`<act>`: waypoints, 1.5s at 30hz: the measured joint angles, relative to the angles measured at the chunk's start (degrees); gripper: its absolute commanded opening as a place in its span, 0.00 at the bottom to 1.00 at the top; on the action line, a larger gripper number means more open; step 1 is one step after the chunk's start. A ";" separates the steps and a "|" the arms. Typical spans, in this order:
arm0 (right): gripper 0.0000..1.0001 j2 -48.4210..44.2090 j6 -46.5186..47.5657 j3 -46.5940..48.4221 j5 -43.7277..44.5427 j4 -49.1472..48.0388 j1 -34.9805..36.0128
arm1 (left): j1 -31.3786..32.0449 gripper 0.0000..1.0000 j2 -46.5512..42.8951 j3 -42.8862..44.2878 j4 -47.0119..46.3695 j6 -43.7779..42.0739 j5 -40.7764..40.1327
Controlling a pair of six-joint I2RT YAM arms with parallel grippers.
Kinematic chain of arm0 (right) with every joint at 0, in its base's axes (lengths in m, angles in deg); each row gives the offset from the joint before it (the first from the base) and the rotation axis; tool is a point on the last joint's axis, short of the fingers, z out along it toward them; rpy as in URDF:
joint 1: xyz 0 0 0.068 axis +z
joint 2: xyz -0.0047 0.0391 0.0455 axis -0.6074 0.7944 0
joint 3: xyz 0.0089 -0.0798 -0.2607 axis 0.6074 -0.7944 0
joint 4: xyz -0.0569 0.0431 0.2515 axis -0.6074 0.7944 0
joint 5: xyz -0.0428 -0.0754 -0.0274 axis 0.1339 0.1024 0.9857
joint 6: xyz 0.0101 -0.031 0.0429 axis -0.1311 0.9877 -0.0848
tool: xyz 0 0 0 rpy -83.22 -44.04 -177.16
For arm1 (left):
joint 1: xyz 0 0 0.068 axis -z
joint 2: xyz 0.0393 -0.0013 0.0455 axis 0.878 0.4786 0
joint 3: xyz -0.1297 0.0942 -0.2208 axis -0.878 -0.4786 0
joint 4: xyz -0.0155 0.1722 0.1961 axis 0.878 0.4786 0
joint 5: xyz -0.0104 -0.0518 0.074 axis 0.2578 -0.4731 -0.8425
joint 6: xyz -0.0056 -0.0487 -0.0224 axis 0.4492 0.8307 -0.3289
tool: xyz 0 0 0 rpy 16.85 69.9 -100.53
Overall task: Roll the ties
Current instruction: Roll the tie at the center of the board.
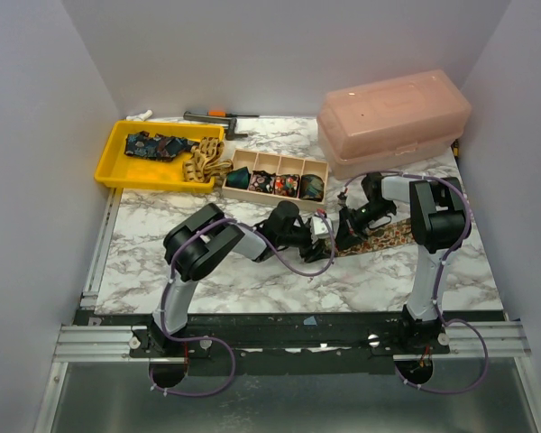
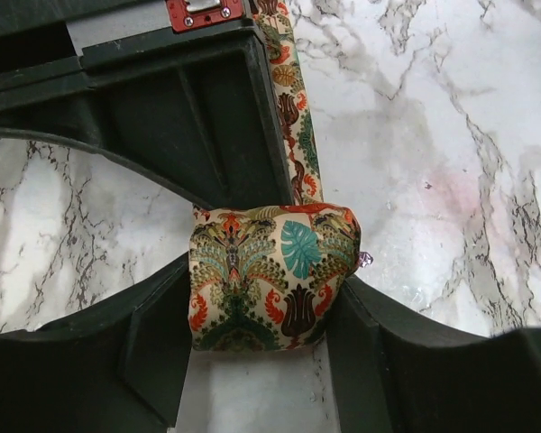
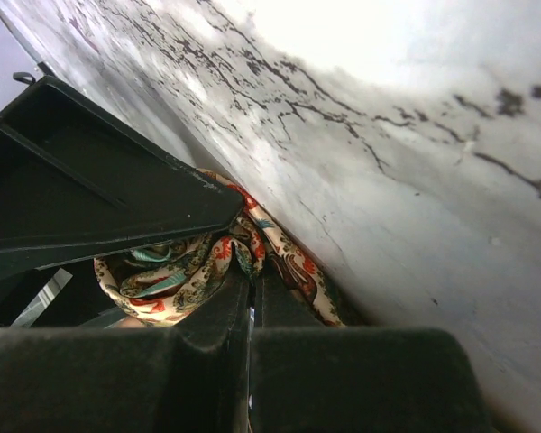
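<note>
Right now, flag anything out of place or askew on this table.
One tan tie hangs half out of the yellow tray, spilling over the rim nearest the wooden divider box instead of lying inside like the dark blue tie. Nothing else stands out.

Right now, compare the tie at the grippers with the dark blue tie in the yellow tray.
The patterned tie is tan with teal and orange leaves; the dark blue tie is far darker. The patterned tie is partly coiled, held at the left gripper; the dark blue tie lies loose and bunched in the yellow tray. Both are patterned cloth.
</note>
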 measured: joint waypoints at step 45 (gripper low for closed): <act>0.00 -3.98 3.45 3.50 -3.91 2.80 0.96 | 0.22 0.30 -3.19 9.33 29.83 -7.69 -3.26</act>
